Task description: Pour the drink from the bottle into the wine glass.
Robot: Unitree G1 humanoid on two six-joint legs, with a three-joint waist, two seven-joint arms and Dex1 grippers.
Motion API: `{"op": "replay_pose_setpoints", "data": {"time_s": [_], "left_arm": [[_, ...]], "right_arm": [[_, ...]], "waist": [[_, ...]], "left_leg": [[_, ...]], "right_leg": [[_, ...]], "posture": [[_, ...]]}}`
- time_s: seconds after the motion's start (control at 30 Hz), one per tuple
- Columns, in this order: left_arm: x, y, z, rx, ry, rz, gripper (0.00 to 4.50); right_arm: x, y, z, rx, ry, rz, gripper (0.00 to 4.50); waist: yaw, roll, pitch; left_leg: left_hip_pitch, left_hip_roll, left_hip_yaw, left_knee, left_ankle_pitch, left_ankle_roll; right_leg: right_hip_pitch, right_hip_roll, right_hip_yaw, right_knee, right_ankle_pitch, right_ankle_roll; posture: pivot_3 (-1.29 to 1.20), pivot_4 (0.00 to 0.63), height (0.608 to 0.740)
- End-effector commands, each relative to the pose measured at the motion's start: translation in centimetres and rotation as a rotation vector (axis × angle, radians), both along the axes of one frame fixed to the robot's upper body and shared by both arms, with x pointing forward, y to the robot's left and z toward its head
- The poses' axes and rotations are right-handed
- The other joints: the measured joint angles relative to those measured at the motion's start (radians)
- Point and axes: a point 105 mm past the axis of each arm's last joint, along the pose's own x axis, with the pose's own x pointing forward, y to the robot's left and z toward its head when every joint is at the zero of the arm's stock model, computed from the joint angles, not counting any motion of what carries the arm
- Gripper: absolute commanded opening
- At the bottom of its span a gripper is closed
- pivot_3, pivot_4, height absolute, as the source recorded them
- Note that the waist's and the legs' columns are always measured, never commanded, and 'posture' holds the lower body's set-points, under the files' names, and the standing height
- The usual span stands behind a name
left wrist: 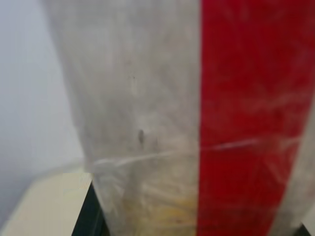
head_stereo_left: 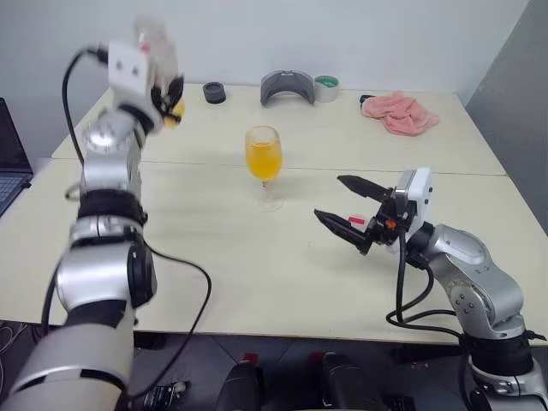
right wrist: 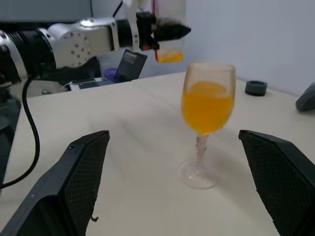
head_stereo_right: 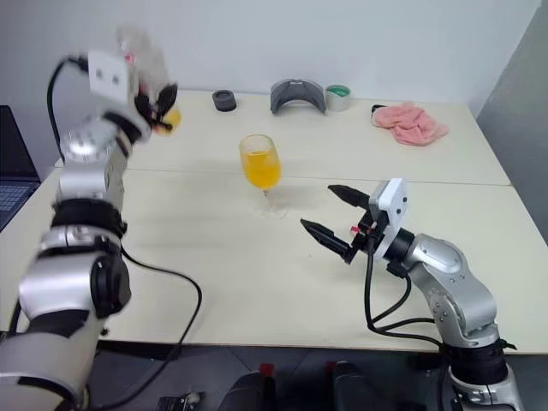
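The wine glass stands upright mid-table, its bowl about two-thirds full of orange drink. My left gripper is raised at the far left, shut on the bottle, which is roughly upright. A small amount of drink sits in the bottle's bottom. The left wrist view shows the bottle's clear side with its red strip close up. My right gripper hovers over the table to the right of the glass. It is open, empty and pointing toward the glass.
Along the table's far edge lie a black round item, a grey curved object, a tape roll and a pink cloth. A laptop sits off the left edge. A seam crosses the table behind the glass.
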Motion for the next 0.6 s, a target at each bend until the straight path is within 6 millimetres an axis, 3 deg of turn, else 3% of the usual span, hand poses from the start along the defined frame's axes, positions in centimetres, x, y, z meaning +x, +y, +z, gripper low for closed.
{"op": "replay_pose_setpoints", "data": {"time_s": [0.03,0.17,0.6], "left_arm": [[-1.4,0.4,-0.3,-0.138,-0.082,0.033,1.63],[-2.1,0.6,-4.2,-0.217,-0.016,0.065,1.63],[-2.2,-0.1,-9.3,-0.164,0.098,0.081,1.63]], "right_arm": [[-1.3,-0.1,0.7,-0.012,-0.048,0.052,4.50],[-1.7,-0.1,0.2,-0.039,-0.042,0.081,4.50],[-0.5,-0.3,0.4,-0.014,-0.024,0.024,4.50]], "waist": [[0.005,-0.001,-0.001],[0.017,-0.003,-0.002],[0.019,-0.003,-0.002]], "left_leg": [[0.000,-0.001,0.000,0.000,0.000,0.000],[0.000,-0.001,0.000,0.001,0.000,0.000],[0.003,-0.002,-0.001,0.003,0.000,0.000]], "right_leg": [[0.000,0.000,0.000,0.000,0.000,0.000],[0.001,-0.001,0.000,0.000,0.000,0.000],[0.006,0.003,0.000,-0.001,0.000,0.000]], "posture": [[0.00,0.150,0.740],[0.00,0.150,0.740],[0.00,0.150,0.740]]}}
